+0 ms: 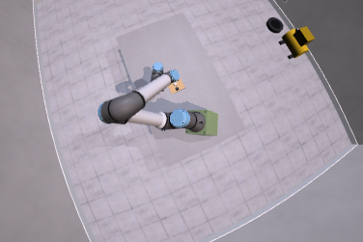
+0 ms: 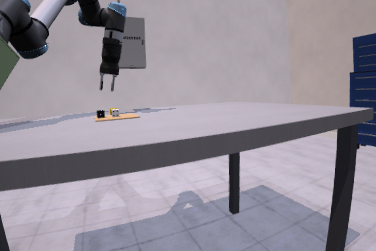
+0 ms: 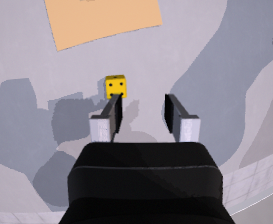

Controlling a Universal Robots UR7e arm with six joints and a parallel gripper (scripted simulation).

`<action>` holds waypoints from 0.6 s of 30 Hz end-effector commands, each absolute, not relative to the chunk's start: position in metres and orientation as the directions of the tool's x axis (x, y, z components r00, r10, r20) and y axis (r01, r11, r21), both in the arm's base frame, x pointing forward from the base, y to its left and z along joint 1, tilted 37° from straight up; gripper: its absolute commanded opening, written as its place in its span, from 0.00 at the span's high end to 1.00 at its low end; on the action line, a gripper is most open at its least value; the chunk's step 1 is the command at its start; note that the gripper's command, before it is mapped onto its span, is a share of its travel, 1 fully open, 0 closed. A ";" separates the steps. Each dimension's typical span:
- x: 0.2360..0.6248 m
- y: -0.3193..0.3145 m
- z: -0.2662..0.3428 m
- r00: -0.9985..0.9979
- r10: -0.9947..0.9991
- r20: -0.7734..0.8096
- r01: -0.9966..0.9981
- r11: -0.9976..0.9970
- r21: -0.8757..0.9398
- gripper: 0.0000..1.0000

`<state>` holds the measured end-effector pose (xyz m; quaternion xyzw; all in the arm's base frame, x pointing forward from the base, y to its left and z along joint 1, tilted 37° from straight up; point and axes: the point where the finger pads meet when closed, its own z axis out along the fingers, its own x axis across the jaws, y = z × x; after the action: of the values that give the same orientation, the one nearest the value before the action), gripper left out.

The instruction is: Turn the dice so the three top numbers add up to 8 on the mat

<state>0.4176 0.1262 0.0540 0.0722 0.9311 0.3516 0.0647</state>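
- Wrist view, leftmost: orange mat (image 1: 181,86) (image 2: 131,117) (image 3: 104,22), the landmark; flat on the surface (image 1: 193,57) (image 2: 225,131) (image 3: 24,62).
- Next: yellow die (image 2: 111,111) (image 3: 116,87), off the mat, on the surface just beside its near edge in this view. In the exterior view it is partly behind the white die. Two pips and parts of a lower pair show on its big face; full top count unclear.
- Right of it: pincer (image 2: 107,89) (image 3: 143,106), released, nothing between the fingers, raised above mat level. Die sits beyond the left-hand finger, off the gap's midline; next move probably needs a leftward shift and some forward, toward the mat, before descending. Dropping straight risks a fingertip on the die.
- Exterior view, on the mat: black die (image 2: 100,114) at left, white die (image 2: 115,112) right of it; sum of tops can't be read.
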 end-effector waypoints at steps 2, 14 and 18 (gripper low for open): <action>0.424 0.125 0.070 -0.959 0.259 -0.119 0.137 0.784 0.606 0.21; 0.430 0.125 0.085 -0.934 0.318 -0.164 0.169 0.795 0.583 0.21; 0.430 0.125 0.086 -0.931 0.324 -0.168 0.171 0.795 0.581 0.21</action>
<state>0.4292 0.1252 0.0843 0.1283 0.9386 0.2944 0.1261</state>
